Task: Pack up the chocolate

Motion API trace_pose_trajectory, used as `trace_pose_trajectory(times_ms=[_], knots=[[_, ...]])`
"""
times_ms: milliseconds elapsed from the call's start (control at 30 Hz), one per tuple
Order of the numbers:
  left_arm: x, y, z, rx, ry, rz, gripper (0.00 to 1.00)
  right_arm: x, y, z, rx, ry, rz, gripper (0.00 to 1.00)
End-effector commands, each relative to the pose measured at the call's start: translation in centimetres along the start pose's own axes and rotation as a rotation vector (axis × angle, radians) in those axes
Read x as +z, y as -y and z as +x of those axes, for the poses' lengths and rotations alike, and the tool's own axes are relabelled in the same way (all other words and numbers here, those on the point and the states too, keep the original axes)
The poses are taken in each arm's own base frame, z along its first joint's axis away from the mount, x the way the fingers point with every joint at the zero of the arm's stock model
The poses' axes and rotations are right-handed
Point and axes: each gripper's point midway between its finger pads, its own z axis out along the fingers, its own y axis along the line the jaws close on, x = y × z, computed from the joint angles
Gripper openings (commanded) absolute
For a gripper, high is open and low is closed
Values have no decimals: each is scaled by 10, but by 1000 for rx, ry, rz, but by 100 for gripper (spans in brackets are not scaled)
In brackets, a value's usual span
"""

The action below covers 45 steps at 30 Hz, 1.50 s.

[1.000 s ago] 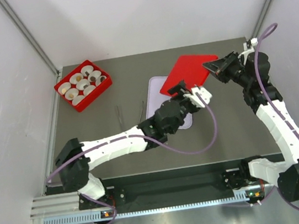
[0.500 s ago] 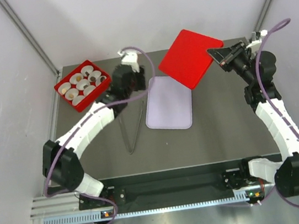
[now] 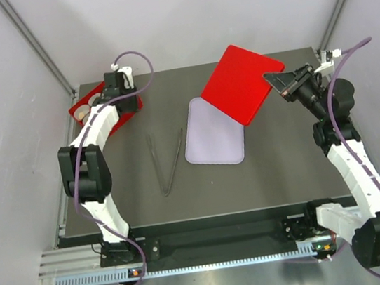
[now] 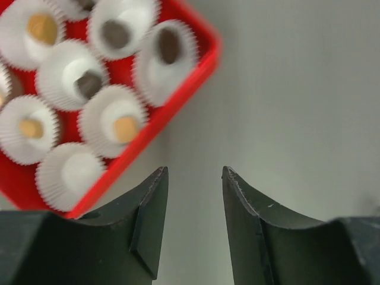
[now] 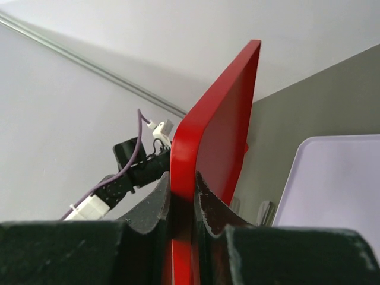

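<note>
The chocolate sits in white paper cups inside a red box (image 4: pixel 178 89) at the table's back left (image 3: pixel 74 113). Golden pieces (image 4: pixel 125 127) and dark pieces (image 4: pixel 168 45) show in the left wrist view. My left gripper (image 4: pixel 195 172) hangs over the box's near right side (image 3: pixel 114 96), above bare table just off the rim. It is open, with nothing between its fingers. My right gripper (image 5: pixel 183 184) is shut on the edge of a flat red lid (image 5: pixel 219 130), held tilted in the air at the back right (image 3: pixel 238 82).
A lilac tray (image 3: pixel 214 130) lies flat at the middle of the table, partly under the raised lid. Metal tweezers (image 3: pixel 166 161) lie left of it. Grey walls close in the left, right and back sides.
My left arm has swung from beside the lid at the centre over to the red box at back left, its jaws narrowing. The right gripper has lifted the lid a little.
</note>
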Motion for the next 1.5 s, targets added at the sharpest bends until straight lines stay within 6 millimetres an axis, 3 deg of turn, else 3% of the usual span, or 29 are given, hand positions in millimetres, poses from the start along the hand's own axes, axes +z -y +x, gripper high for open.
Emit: trace_pose_trajectory(times_ms=[0,133,367,467,633,767,1033,1167,1300,1367,1467], knots=[[3,-25,-6,27,27,17,47,-1,-33,-3,-52,12,-119,0],[17,-55,0,32,-2,-77,47,0,-35,3,-72,-9,-116,0],[42,-66,32,45,-94,-82,46,1,-36,6,-86,-19,-113,0],[51,-72,31,70,-84,-108,46,1,-37,8,-93,-23,-116,0],[50,-66,11,55,-10,-75,46,-1,-38,10,-104,-27,-112,0],[36,-65,-15,44,73,-64,47,1,-34,11,-106,-32,-103,0],[54,-72,-6,82,34,-80,48,5,-32,13,-120,-41,-91,0],[44,-58,-22,81,89,2,48,5,-29,15,-130,-48,-79,0],[38,-62,-29,67,113,-24,48,6,-23,18,-120,-47,-68,0],[47,-82,-12,52,56,-74,48,5,-21,19,-113,-51,-64,0],[57,-87,10,50,-13,-94,47,6,-23,18,-119,-49,-66,0]])
